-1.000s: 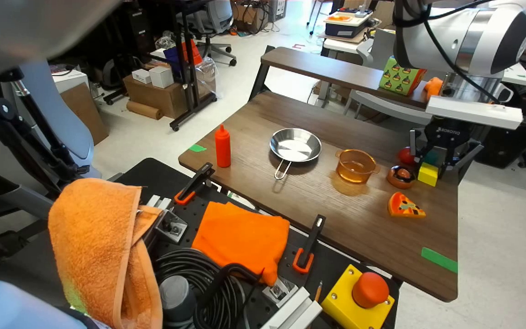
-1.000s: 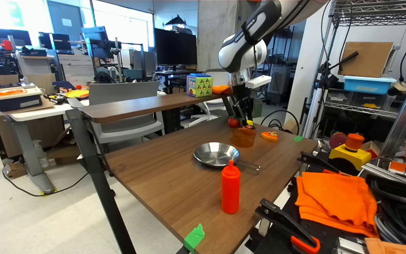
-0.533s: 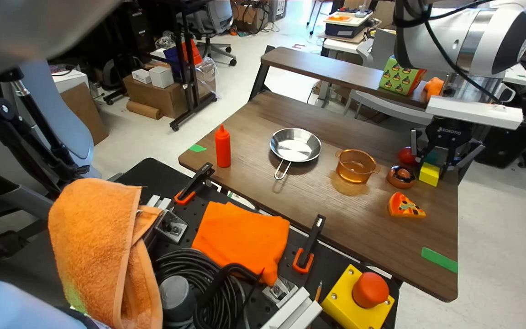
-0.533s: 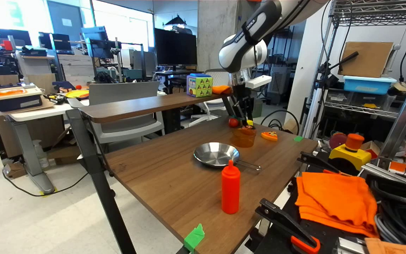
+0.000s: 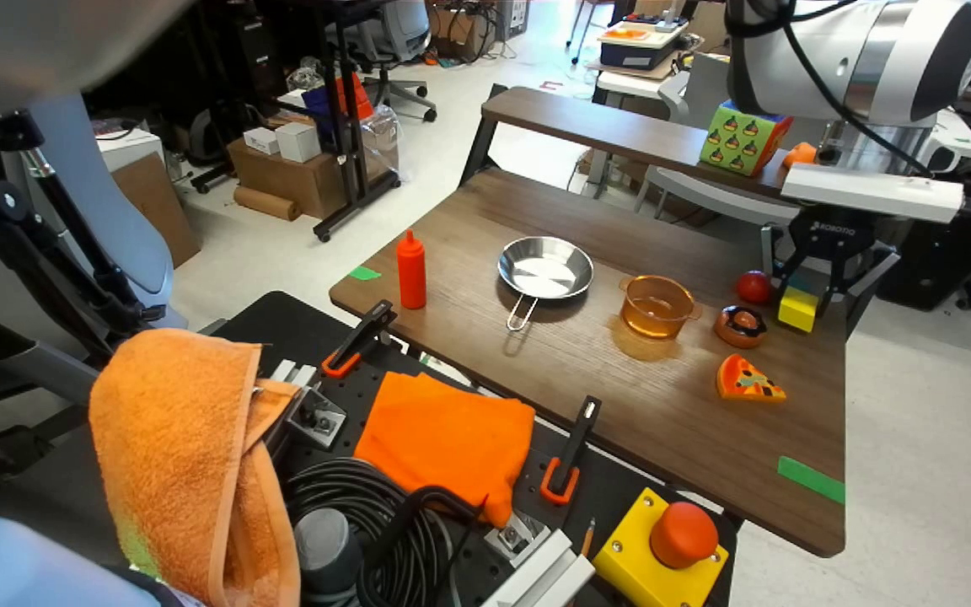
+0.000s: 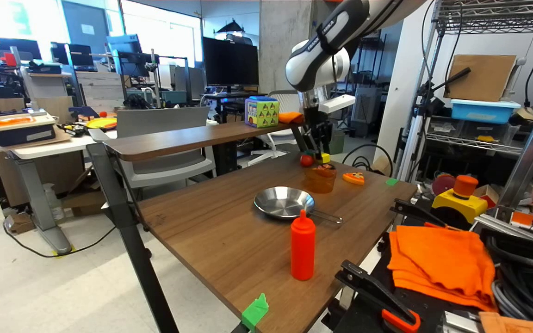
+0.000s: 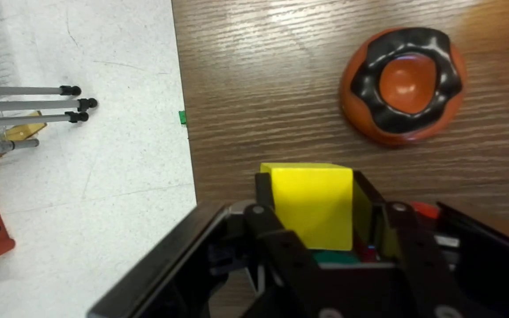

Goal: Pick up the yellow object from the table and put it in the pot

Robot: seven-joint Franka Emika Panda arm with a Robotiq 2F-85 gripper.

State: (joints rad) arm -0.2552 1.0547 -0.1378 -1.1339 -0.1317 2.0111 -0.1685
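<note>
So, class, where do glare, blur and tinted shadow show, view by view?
Wrist view: glare on the tabletop, gripper partly out of focus; in an exterior view, amber shadow beside the pot, blurred pale shape top left; in an exterior view, overexposed windows.

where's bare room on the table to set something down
The table is bare from the silver pan back toward the raised shelf, and between the toy pizza slice and its nearest green tape strip. It's crowded around the amber pot, toy doughnut, round red object and the gripper holding the yellow block.
</note>
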